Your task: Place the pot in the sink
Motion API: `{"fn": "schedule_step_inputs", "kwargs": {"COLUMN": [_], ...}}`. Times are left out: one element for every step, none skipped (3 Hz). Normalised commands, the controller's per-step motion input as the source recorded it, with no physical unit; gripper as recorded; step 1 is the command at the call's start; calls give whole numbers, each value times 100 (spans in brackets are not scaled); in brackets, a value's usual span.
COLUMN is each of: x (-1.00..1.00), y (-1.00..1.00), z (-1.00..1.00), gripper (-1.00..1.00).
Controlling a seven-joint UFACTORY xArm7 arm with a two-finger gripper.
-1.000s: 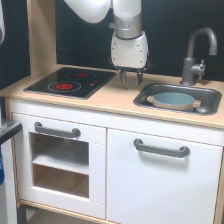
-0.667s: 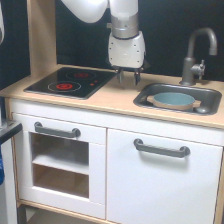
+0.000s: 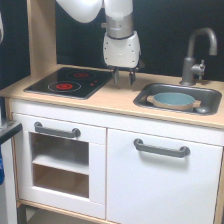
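Claw (image 3: 123, 77) shifted toward stovetop (image 3: 70, 82) | fingers apart, empty | pot (image 3: 174, 100) in sink (image 3: 212, 97), exterior view's right

The white arm (image 3: 95, 7) comes in from the top and bends straight down into a thick white wrist. Its gripper (image 3: 124, 76) points downward, two short dark fingers (image 3: 116, 76) slightly parted with nothing between them, hanging just above the worktop's back edge.

Soft, even indoor light, moderately bright. Whole frame slightly blurry and low-res; dark backdrop (image 3: 165, 30), faint shadows under the countertop (image 3: 115, 102) edge.
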Motion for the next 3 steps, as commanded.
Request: {"fn": "schedule_step_inputs", "kwargs": {"x": [-32,-36,-51], "y": [-17,-19,-27], "z": [31,38,55], "gripper": [99,99,99]}}
